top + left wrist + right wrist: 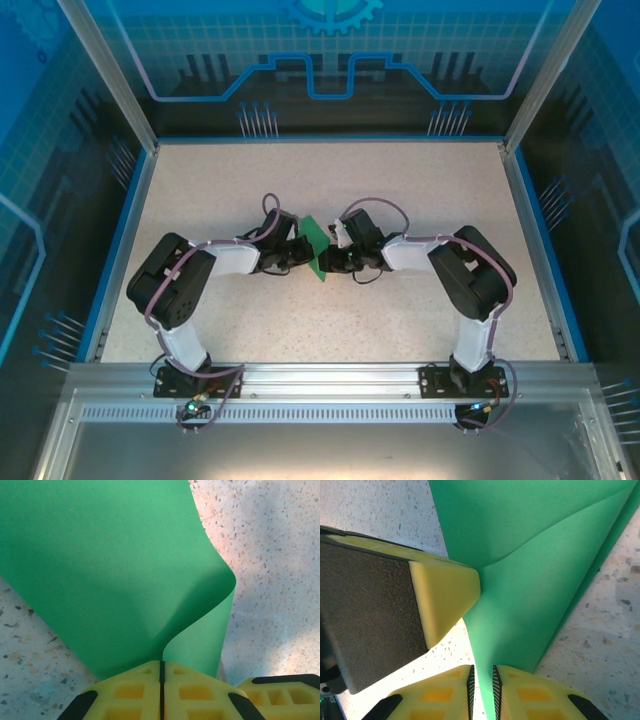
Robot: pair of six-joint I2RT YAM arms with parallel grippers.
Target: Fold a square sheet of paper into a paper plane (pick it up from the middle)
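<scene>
The square sheet of paper point(317, 250), bright green, lies curled at mid-table between my two grippers. In the left wrist view the paper point(115, 570) bends in a soft S-curve, and my left gripper point(161, 664) is shut on its near edge, yellow fingers pressed together. From above, the left gripper point(303, 252) is just left of the sheet and the right gripper point(333, 255) just right of it. In the right wrist view my right gripper point(482, 680) straddles the paper point(530, 580) with a narrow gap, its jaws not clamped. No paper plane shape is visible.
The speckled beige table point(400, 180) is bounded by blue walls and a metal rail point(320, 380) at the near edge. One finger of the left gripper point(445, 595) sits close above my right jaws, and the right gripper's yellow finger point(280, 692) shows beside the left gripper's.
</scene>
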